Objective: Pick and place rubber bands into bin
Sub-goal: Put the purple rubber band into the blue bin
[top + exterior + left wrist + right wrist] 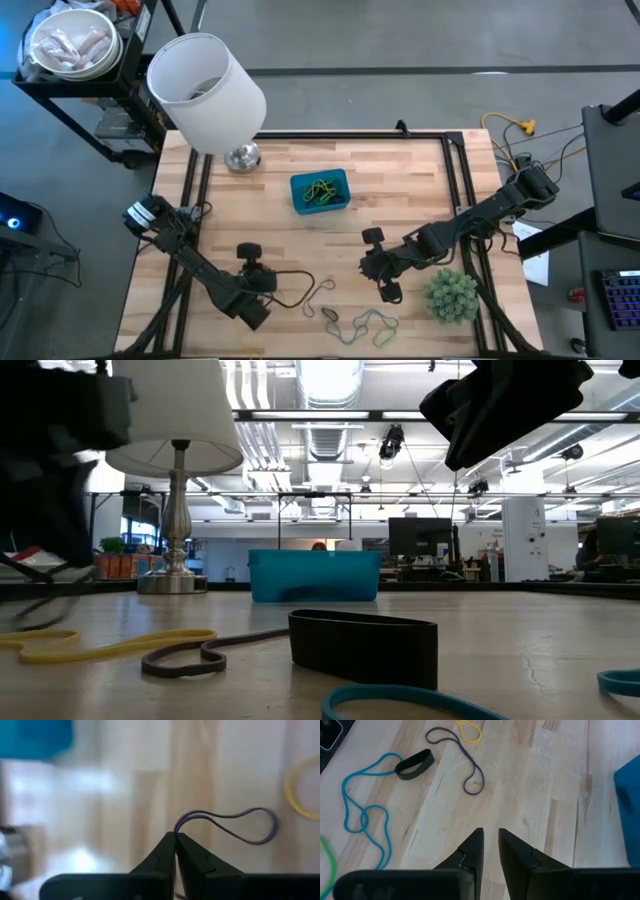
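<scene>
The grey band (pixel 227 822) lies on the table (pixel 400 180) near the front edge, well apart from the bin (pixel 320 190); lift it clear before carrying; left gripper (pixel 175 838) is pinched shut on its end; right gripper (pixel 490 840) hovers narrowly parted, empty.

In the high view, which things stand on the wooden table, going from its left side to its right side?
White lampshade → left gripper → blue bin → right gripper → green plant ball.
</scene>
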{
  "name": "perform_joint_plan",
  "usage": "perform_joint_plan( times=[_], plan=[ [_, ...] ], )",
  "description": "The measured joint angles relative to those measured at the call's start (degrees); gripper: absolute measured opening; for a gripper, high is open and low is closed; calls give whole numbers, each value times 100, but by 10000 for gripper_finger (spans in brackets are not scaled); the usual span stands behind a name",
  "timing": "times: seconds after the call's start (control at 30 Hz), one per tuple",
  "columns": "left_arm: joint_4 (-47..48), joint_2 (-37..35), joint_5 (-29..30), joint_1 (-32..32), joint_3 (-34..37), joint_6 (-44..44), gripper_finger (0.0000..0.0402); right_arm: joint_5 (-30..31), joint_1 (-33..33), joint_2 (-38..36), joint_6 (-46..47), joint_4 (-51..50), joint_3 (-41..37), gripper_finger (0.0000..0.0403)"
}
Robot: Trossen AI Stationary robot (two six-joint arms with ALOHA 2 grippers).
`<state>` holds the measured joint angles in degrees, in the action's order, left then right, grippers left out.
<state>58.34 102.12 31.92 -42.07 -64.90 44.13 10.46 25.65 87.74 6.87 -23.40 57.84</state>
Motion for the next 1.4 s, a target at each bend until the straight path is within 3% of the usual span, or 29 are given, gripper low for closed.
perform_joint_plan(
  times=[0.53, 0.73, 0.9, 1.03, 1.2, 1.4],
  plan=[
    [-117, -326, 3366, 867, -17, -842, 0, 0, 0, 0, -4, -2, 0, 52],
    [-300, -553, 4075, 1466, -28, -1022, 0, 2, 0, 0, -43, 2, 0, 52],
    [-1057, -599, 4133, 2039, -28, -1874, 0, 2, 0, 0, -59, 4, 0, 52],
    [-2208, -597, 4061, 2510, -28, -3089, 0, 2, 0, 0, -57, 4, 0, 52],
    [-3848, -596, 3200, 3018, -26, -4709, 0, 2, 0, 0, -57, 2, 0, 52],
    [-4785, -589, 2780, 3473, 39, -5517, 0, 1, 0, 0, -52, 2, -23, 52]
  ],
)
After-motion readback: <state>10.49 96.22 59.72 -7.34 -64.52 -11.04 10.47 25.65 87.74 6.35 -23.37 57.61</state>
